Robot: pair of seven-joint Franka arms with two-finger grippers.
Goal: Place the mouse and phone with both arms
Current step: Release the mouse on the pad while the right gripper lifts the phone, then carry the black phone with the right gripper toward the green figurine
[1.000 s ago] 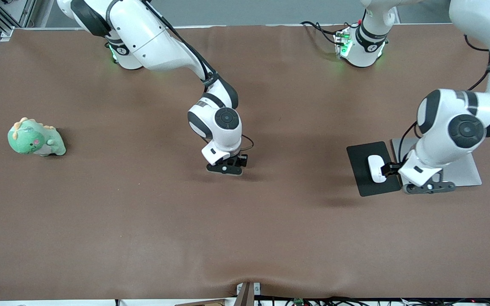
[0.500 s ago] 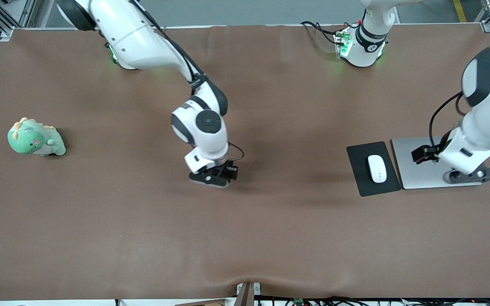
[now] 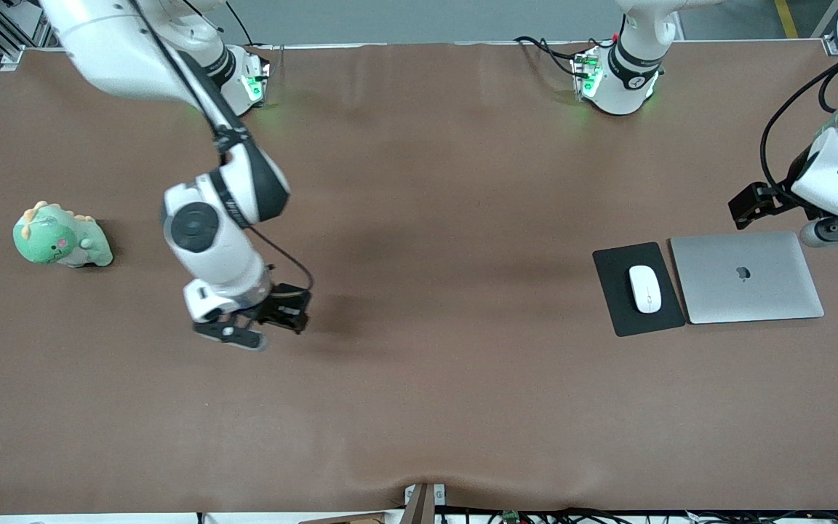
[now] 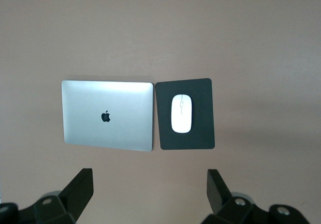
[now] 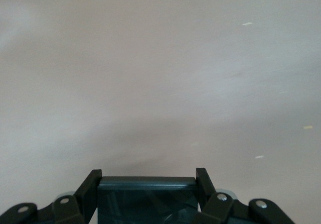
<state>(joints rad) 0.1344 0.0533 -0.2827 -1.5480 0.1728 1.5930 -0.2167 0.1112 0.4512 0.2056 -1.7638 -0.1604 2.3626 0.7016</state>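
The white mouse lies on a black mouse pad toward the left arm's end of the table. It also shows in the left wrist view on the pad. My left gripper is open and empty, up over the table at the edge of a silver laptop; its own view shows the jaws wide apart. My right gripper hangs over bare table toward the right arm's end. It is shut on the black phone, clamped between its fingers.
A closed silver laptop lies beside the mouse pad and also shows in the left wrist view. A green plush dinosaur sits near the right arm's end of the table. Brown table stretches between them.
My left gripper rose well up from beside the mouse, staying open and near the laptop. My right arm carried the phone from the table's middle toward the right arm's end.
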